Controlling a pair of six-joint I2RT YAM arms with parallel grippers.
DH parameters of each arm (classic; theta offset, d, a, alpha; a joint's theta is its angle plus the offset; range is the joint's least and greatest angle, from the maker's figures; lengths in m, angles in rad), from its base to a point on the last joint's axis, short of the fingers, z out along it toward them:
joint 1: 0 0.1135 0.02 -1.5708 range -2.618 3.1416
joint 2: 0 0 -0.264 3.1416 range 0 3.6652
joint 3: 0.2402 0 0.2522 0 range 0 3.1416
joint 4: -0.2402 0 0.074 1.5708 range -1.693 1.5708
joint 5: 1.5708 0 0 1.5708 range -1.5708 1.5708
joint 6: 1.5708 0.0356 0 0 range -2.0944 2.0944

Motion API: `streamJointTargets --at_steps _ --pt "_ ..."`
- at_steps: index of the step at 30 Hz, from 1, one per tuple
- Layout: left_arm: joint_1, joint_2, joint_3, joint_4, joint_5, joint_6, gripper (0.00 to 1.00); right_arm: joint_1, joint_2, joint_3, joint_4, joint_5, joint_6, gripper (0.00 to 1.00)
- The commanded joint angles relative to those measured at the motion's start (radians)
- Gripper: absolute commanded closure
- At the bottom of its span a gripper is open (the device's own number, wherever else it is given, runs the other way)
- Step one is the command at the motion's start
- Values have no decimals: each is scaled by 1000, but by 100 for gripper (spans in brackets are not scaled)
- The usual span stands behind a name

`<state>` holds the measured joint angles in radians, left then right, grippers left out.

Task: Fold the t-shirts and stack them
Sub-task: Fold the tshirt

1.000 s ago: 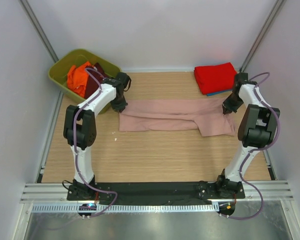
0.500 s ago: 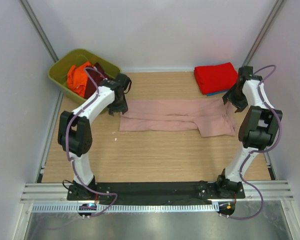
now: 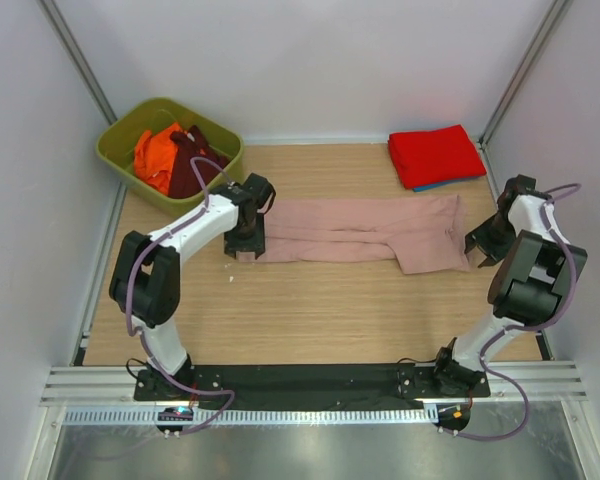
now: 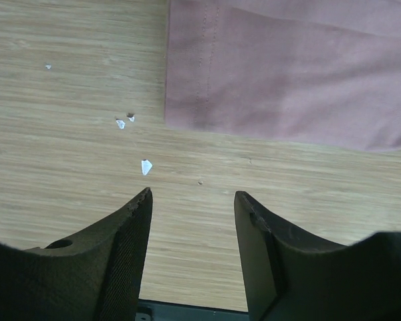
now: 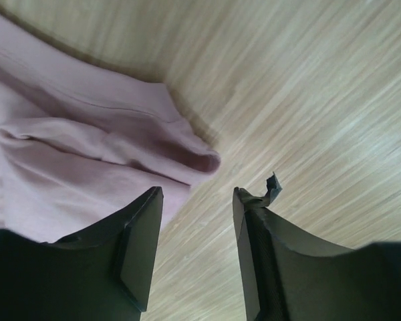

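Note:
A dusty-pink t-shirt (image 3: pixel 350 228), folded into a long strip, lies flat across the middle of the table. My left gripper (image 3: pixel 245 248) hovers at its left end, open and empty (image 4: pixel 192 197); in the left wrist view the shirt's hemmed corner (image 4: pixel 287 73) lies just ahead of the fingers. My right gripper (image 3: pixel 478 247) stands just off the shirt's right end, also open with nothing held (image 5: pixel 197 194); the bunched pink cloth (image 5: pixel 87 154) sits beside its left finger. A folded red t-shirt (image 3: pixel 435 155) rests on a blue one (image 3: pixel 442 185) at the back right.
A green bin (image 3: pixel 130 125) at the back left holds an orange t-shirt (image 3: pixel 155 155) and a maroon one (image 3: pixel 190 165). Small white crumbs (image 4: pixel 146 167) dot the wood near the left gripper. Grey walls close in the table on both sides.
Both grippers have opened and let go of the pink shirt. The left one slid toward the near side of the shirt's left end; the right one backed off to the right.

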<state>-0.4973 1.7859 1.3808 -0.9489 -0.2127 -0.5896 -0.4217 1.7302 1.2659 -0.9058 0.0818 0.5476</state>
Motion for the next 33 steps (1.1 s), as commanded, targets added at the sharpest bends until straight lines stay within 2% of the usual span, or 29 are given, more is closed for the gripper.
streamJointTargets --at_steps 1,4,12,19,22,27,29,33 --pt "0 17 -9 13 13 36 46 -34 -49 -45 41 -66 9 48" --pt "-1 24 -23 16 -5 59 46 -38 -43 -63 54 -66 -1 52" --pt "-1 79 -63 47 -13 88 46 -45 8 -98 133 -112 3 52" --pt "0 128 -58 44 -77 83 45 -45 40 -112 162 -109 -9 68" --pt "0 129 -57 39 -106 77 44 -46 55 -115 156 -97 -24 71" --pt "0 23 -80 71 -88 66 44 -45 55 -115 153 -86 -40 72" --pt "0 -5 -88 102 -61 54 39 -45 57 -111 150 -86 -46 73" --pt "0 29 -43 102 -59 51 39 -45 65 -106 153 -86 -49 73"
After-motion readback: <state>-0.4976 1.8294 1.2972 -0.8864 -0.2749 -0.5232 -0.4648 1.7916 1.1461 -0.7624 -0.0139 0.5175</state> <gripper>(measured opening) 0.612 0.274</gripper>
